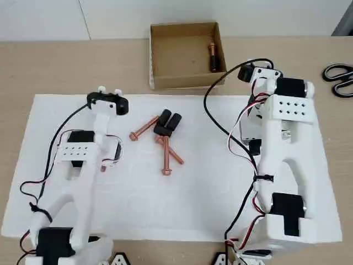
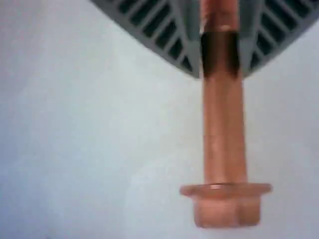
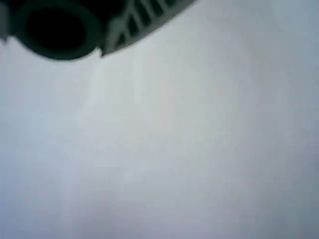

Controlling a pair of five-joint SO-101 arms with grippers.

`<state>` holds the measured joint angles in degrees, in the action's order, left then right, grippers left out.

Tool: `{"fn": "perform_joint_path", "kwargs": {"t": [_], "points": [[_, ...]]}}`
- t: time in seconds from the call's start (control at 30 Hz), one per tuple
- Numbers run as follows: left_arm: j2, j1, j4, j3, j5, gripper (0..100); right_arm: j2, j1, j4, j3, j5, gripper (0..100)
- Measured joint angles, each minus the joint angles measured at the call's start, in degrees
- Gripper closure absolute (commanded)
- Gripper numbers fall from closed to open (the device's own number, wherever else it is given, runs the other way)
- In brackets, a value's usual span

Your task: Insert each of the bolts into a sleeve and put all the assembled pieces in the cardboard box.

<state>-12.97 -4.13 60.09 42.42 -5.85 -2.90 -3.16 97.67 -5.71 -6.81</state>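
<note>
My left gripper (image 2: 222, 50) is shut on the shank of a copper bolt (image 2: 224, 139), whose flanged head points away from the jaws over the white mat. In the high view this gripper (image 1: 105, 163) hangs at the mat's left. My right gripper (image 3: 65, 20) holds a black sleeve (image 3: 30, 42) seen end-on, bore showing; it hangs under the folded right arm (image 1: 251, 144). Three loose bolts (image 1: 165, 155) and three black sleeves (image 1: 168, 122) lie mid-mat. The cardboard box (image 1: 165, 83) at the back holds one assembled piece (image 1: 213, 57).
The white mat (image 1: 193, 204) covers most of the wooden table. Black scissors (image 1: 339, 78) lie at the far right edge. Cables loop beside both arms. Open mat lies in front of the loose parts and between the two arms.
</note>
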Motion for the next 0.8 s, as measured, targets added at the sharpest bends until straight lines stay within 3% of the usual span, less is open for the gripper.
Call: {"fn": "perform_joint_path", "kwargs": {"t": [0.3, 0.8], "points": [[0.00, 0.00, 1.76, 1.23, 0.18, 86, 0.00, -0.18, 0.00, 0.00, 0.09, 99.3], [-0.44, 0.35, 1.76, 1.14, 0.35, 86, 0.00, -0.18, 0.00, 0.00, 0.09, 99.3]]}}
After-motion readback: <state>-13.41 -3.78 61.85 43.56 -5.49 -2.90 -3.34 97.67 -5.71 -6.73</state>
